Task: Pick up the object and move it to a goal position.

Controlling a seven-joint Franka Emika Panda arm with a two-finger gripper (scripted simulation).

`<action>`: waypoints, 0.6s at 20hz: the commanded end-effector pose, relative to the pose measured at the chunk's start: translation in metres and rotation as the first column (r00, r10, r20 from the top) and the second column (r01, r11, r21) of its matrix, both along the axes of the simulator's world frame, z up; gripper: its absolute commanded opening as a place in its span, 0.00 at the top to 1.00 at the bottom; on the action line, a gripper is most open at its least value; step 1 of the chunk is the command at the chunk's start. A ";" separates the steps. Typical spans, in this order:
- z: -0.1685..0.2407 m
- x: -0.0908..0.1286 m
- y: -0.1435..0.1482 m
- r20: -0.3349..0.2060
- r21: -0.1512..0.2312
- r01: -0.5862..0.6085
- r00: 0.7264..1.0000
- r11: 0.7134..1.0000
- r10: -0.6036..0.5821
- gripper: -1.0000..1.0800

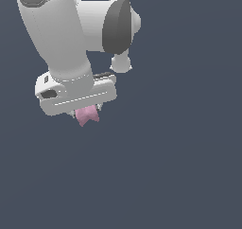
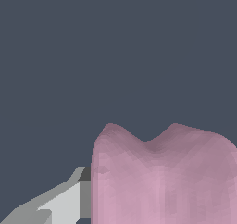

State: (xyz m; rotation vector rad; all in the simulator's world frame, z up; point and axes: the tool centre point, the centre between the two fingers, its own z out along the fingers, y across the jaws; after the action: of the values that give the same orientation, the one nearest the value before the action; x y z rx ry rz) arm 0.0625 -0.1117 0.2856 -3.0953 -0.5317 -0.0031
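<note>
- The white Panda arm is filling the upper left of the exterior view, with its wrist block pointing down and toward the camera.
- The gripper is sitting just under that block, left of centre in the frame; its fingers are mostly hidden behind the hand body and the pink piece.
- The object, a matte pink spool pinched at its middle, is poking out right below the hand, touching it and tucked between where the fingers should be.
- In the wrist view the object is looming large across the lower right of the frame, its two lobes and the dip between them clearly showing.
- One light grey fingertip is pressing against the pink side at the lower left of that frame; the other finger is out of sight.
- The jaws are looking closed down to the width of the spool, gripping it, though only one contact is actually visible.
- Nothing but flat dark blue-grey is surrounding the piece in both views, so whether it is resting on a surface or hanging clear I cannot tell.
- As a judgement: the grasp is looking done, and the carry to the goal is what is remaining.
- No goal marker is showing in either picture, so how near the end is, I cannot say.
</note>
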 end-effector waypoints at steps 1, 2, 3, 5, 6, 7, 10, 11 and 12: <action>0.019 0.004 -0.011 -0.001 0.000 -0.001 1.000 1.000 0.001 1.00; 0.025 0.006 -0.015 -0.002 0.000 -0.001 1.000 1.000 0.001 1.00; 0.032 0.008 -0.018 -0.002 0.000 -0.001 1.000 1.000 0.001 1.00; 0.044 0.011 -0.026 -0.002 0.000 -0.001 1.000 1.000 0.001 1.00; 0.049 0.013 -0.029 -0.002 0.000 -0.001 1.000 1.000 0.001 1.00; 0.055 0.015 -0.032 -0.002 0.000 -0.001 1.000 1.000 0.001 1.00; 0.069 0.019 -0.041 -0.002 -0.001 -0.001 1.000 1.000 0.001 1.00; 0.074 0.020 -0.044 -0.002 -0.001 -0.001 1.000 1.000 0.001 1.00; 0.078 0.022 -0.046 -0.002 -0.001 -0.001 1.000 1.000 0.001 1.00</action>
State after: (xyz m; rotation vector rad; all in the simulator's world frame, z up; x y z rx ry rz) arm 0.0822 -0.1540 0.3567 -3.0959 -0.5321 -0.0012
